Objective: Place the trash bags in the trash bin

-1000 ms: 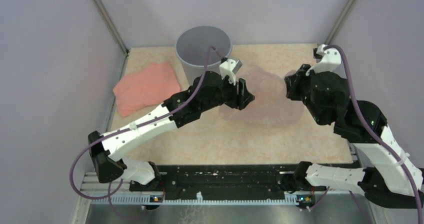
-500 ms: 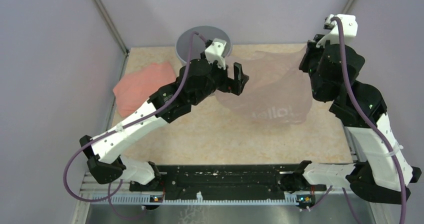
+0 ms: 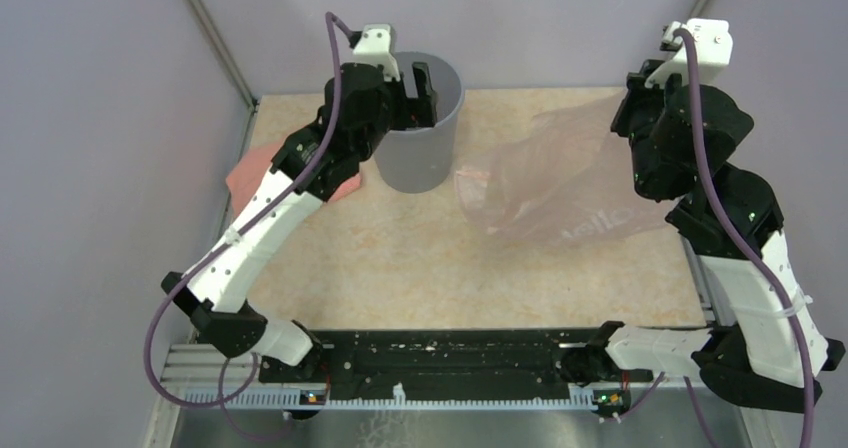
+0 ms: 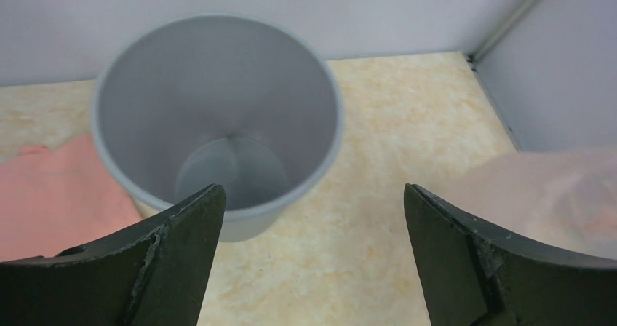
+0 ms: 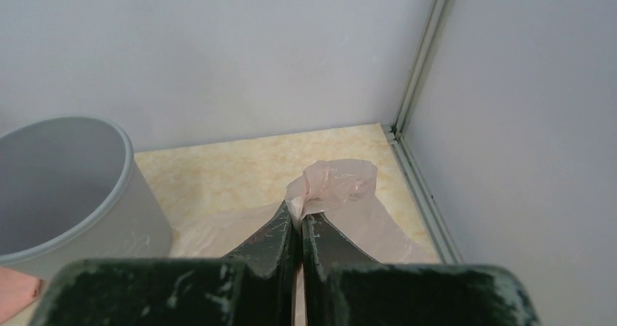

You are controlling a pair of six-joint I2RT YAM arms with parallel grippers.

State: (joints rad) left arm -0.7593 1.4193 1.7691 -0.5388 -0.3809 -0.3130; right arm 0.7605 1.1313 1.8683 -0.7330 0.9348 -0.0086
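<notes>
Top view, upper centre of the frame: the trash bin [image 3: 420, 158] stands upright on the table [image 3: 400, 268], mouth up. From the left wrist view you can look straight down to its bare grey floor.

Your left gripper [image 4: 313, 195] hovers above the bin's near rim. Its jaws are spread as wide as they go, with nothing between them and nothing touching them. In the wrist view one finger [image 4: 174, 260] sits at the lower left and the other at the lower right, and the bin's mouth fills the gap above them.

Your right gripper [image 5: 297, 217] is raised at the upper right of the top view, by the corner post. Its jaws are pinched tight together on a bunched tuft of the trash bag [image 3: 550, 183] — you can see the pink film puffing out just past the fingertips in the right wrist view.

The bag hangs from that pinch and drapes down and leftward across the right-centre of the top view, its lower part lying on the table. There is faint lettering near its lower right edge, too blurred to read. It is to the right of the bin and outside it — I can't tell whether its left edge touches the bin wall.

A salmon-pink cloth [image 3: 250, 173] lies flat on the table at the left of the bin, partly hidden under your left arm.
</notes>
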